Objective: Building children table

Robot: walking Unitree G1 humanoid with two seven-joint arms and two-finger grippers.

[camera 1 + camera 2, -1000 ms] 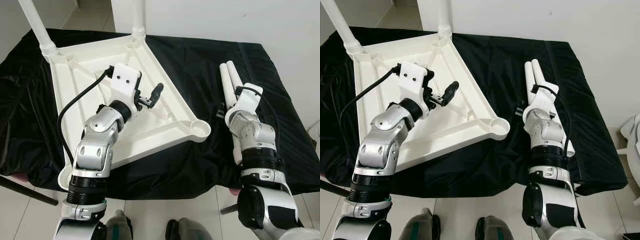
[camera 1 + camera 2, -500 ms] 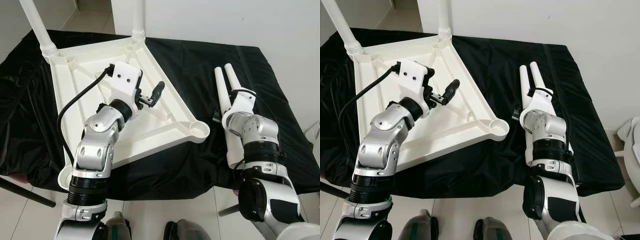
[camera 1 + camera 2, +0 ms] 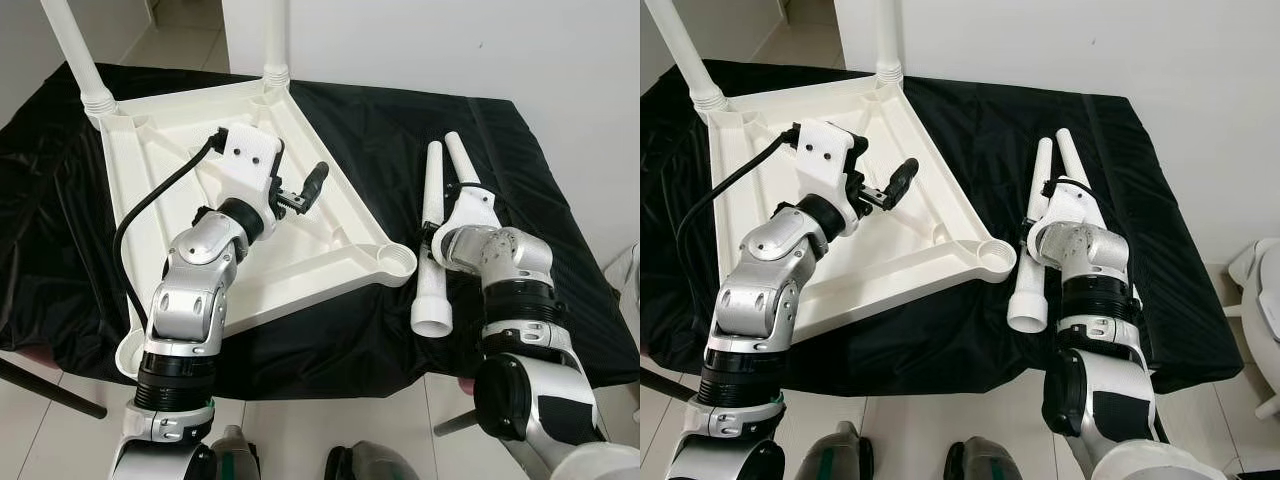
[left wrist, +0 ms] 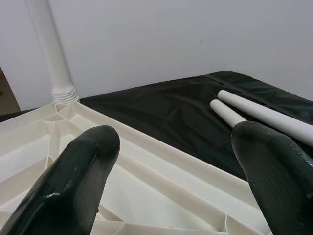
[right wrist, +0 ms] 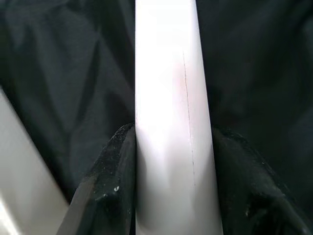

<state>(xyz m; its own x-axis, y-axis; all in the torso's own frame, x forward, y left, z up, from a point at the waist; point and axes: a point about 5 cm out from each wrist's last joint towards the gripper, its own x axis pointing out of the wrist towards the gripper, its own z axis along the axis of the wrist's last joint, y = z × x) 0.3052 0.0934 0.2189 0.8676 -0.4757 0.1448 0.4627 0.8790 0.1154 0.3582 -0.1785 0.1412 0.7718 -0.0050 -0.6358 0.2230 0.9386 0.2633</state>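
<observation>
The white tabletop (image 3: 160, 150) lies upside down on the black cloth. Two white legs (image 3: 70, 50) (image 3: 275, 40) stand in its far corners, and its near right corner socket (image 3: 397, 262) is empty. My left gripper (image 3: 305, 190) hovers open over the tabletop's underside, with nothing between its fingers (image 4: 73, 186). My right gripper (image 3: 437, 238) is shut on a loose white leg (image 3: 430, 290), its black fingers (image 5: 110, 181) pressed to both sides. That leg's wide end lies just right of the empty socket. A second loose leg (image 3: 455, 155) lies on the cloth behind my right wrist.
Black cloth (image 3: 400, 130) covers the work table, whose front edge runs just below the tabletop. A white wall stands behind. A dark rod (image 3: 40, 385) crosses the floor at the lower left, and a white object (image 3: 1260, 290) sits by the right edge.
My right gripper has swung the held leg away from the other loose leg, so its wide end now lies close to the empty corner socket. The left arm has stayed put.
</observation>
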